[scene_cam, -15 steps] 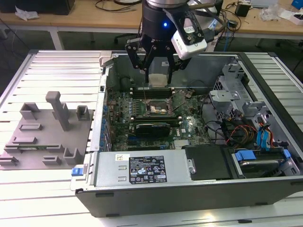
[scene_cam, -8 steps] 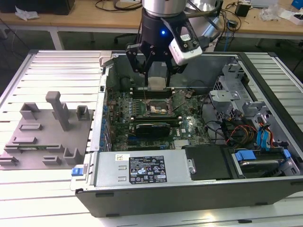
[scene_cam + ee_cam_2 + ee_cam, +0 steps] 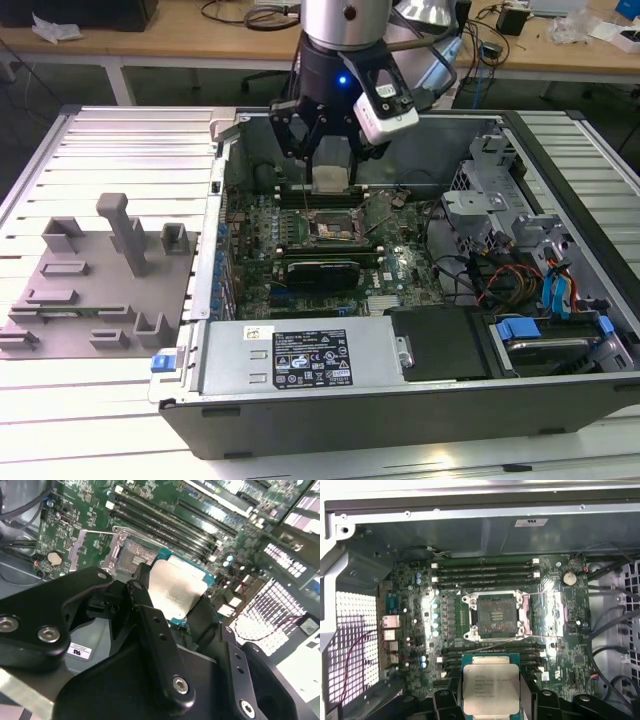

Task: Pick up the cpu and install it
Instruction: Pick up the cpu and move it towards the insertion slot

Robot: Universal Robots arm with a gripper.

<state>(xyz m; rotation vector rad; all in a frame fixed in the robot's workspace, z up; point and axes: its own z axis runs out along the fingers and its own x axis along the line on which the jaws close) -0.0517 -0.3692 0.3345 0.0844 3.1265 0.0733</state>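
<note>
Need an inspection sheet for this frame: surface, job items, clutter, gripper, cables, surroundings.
Surface: ribbed metal table, with an open computer case lying on it.
Job's things: cpu held above the motherboard, short of the socket, which is open and empty.
Clutter: grey fixture blocks on the table, at the exterior view's left of the case.
Grippers: gripper over the motherboard, fingers shut on the cpu's edges.
Cables: coloured wires in the case at the exterior view's right; loose cords on the desk behind.
Surroundings: wooden desks behind the table.
</note>
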